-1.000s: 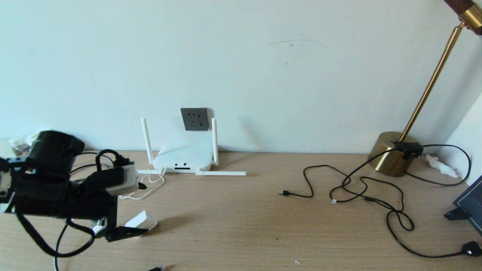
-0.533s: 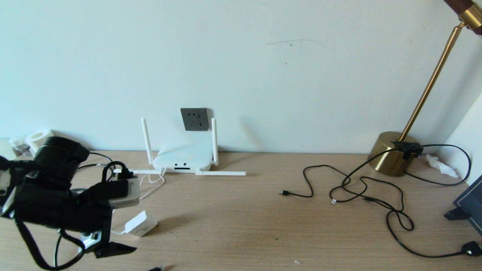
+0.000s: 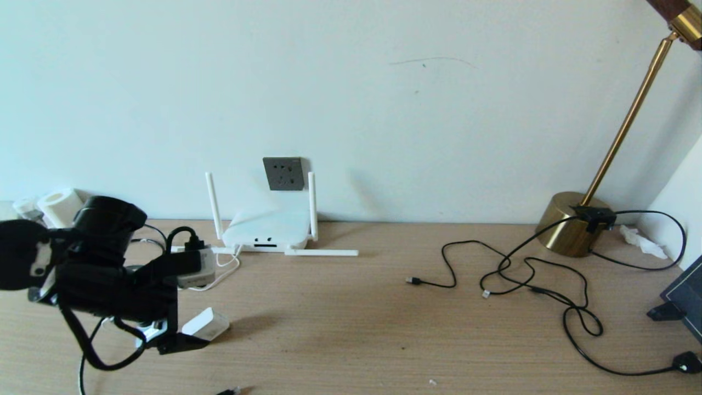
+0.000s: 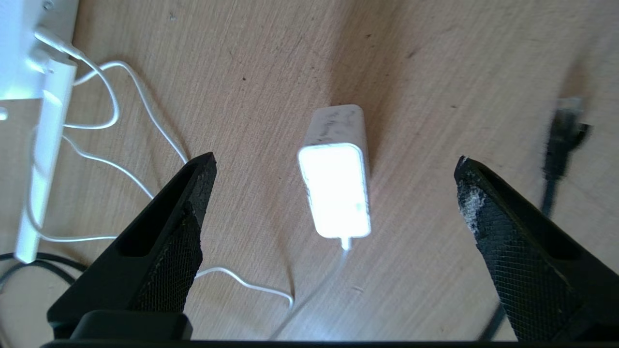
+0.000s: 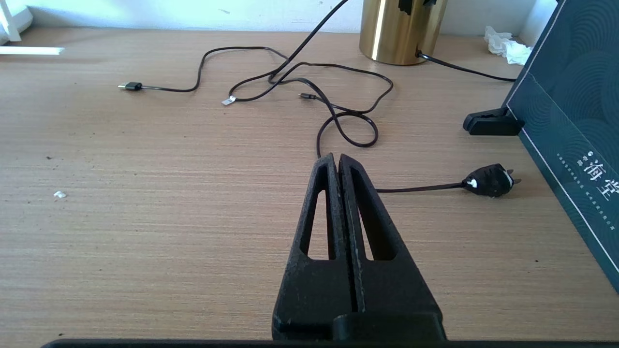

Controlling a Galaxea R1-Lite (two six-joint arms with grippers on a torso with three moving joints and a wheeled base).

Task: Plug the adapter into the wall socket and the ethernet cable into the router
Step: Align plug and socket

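The left hand hangs over the near-left part of the counter, its two black fingers spread wide apart with nothing between them but air. The adapter lies flat on the counter directly below that gap, touching neither finger; its thin white cord leaves one end and curls away across the wood. In the head view the adapter shows just right of the hand, partly covered by the lower finger. The router sits at the far edge against the wall, two antennas upright and two lying flat on the counter, with its small dark ports facing near. The socket is on the wall just above the router, with nothing plugged in. A black plug with a clear tip, the ethernet cable, lies on the counter beside the adapter, outside the fingers; in the head view only its tip shows at the near edge. The right hand is low over the near-right counter, its fingers pressed together and holding nothing. Right of centre a thin black cable with a small USB plug loops across the wood, tangled with the lamp cord, which runs to the brass lamp at the far right. A dark box stands at the right edge.
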